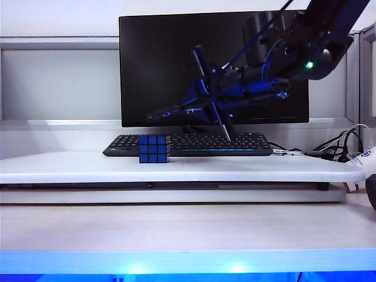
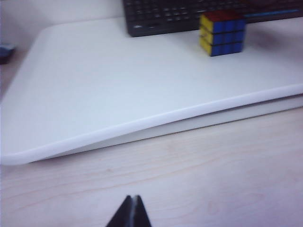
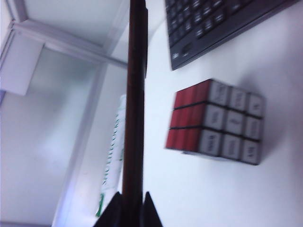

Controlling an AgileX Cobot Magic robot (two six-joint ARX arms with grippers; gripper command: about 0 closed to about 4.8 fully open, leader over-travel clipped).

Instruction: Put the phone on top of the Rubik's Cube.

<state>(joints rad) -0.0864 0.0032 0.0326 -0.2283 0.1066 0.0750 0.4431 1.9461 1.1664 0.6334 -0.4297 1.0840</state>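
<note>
The right gripper [image 3: 133, 208] is pinched on the phone [image 3: 134, 104]. In the right wrist view the phone is seen edge-on as a thin dark slab running away from the fingers [image 3: 152, 210]. In the exterior view the right gripper [image 1: 212, 101] is held in the air in front of the monitor [image 1: 153, 64], above the keyboard [image 1: 235, 144], and the phone [image 1: 211, 97] is carried tilted, clear of every surface.

The left gripper [image 2: 131, 213] is pressed together, with nothing between its fingertips, and is positioned low over the wooden bench [image 2: 213, 175], near the edge of the white board [image 2: 118, 80].

The Rubik's Cube [image 1: 154, 148] is located on the white board [image 1: 70, 167], just in front of the keyboard, below and to the left of the carried phone in the exterior view. No contact between phone and Rubik's Cube is seen. Cables [image 1: 346, 144] are located at the right end of the board.
</note>
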